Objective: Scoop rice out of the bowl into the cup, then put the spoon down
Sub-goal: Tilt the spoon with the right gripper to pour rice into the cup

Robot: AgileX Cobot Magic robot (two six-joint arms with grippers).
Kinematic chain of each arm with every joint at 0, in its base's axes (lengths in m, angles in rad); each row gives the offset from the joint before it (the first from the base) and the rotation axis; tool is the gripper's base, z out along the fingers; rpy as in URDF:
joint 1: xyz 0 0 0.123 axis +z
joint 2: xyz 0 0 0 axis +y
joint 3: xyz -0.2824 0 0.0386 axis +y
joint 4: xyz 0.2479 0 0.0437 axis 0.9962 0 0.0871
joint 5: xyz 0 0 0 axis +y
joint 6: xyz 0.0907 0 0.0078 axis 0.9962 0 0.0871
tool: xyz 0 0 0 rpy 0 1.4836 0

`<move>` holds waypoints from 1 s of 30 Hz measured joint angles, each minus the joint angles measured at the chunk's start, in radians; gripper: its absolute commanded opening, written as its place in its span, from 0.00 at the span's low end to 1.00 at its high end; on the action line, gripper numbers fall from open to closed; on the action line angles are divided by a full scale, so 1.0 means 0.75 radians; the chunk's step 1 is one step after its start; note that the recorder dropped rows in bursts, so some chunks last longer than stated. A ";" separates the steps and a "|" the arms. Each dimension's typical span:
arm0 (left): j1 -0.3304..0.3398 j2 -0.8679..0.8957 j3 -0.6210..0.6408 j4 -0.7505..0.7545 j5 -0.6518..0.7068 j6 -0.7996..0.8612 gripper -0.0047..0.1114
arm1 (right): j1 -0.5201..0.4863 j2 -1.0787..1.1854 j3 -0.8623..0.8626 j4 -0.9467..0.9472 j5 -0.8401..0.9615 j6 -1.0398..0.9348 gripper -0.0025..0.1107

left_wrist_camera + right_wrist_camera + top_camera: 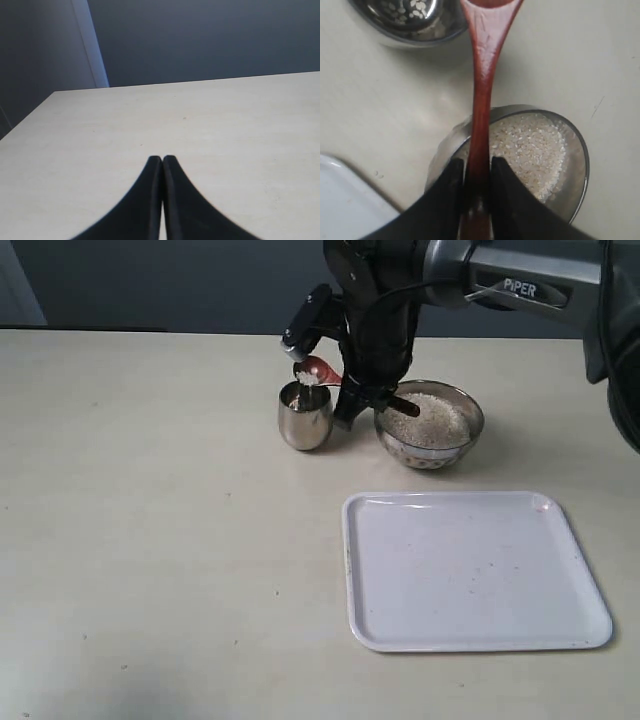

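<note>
**Pale table (150,540), spoon (482,75) over the cup (304,418)**

The right hand (477,162) is clamped on the spoon's slim handle, and its oval end carries a few grains above the cup's mouth. The cup stands just beside the bowl (476,420) of rice (428,418). A white tray (470,570) lies near. The left hand (162,160) is pressed together, holding nothing

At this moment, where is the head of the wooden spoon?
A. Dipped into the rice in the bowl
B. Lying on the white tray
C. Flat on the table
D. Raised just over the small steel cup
D: in the exterior view the spoon, gripped by the right hand, has its head in the air just over the rim of the cup, clear of the bowl and the tray.
</note>
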 measured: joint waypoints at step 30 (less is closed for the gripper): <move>0.000 0.000 0.000 0.000 0.000 0.000 0.04 | 0.043 0.000 0.000 -0.165 0.047 0.000 0.01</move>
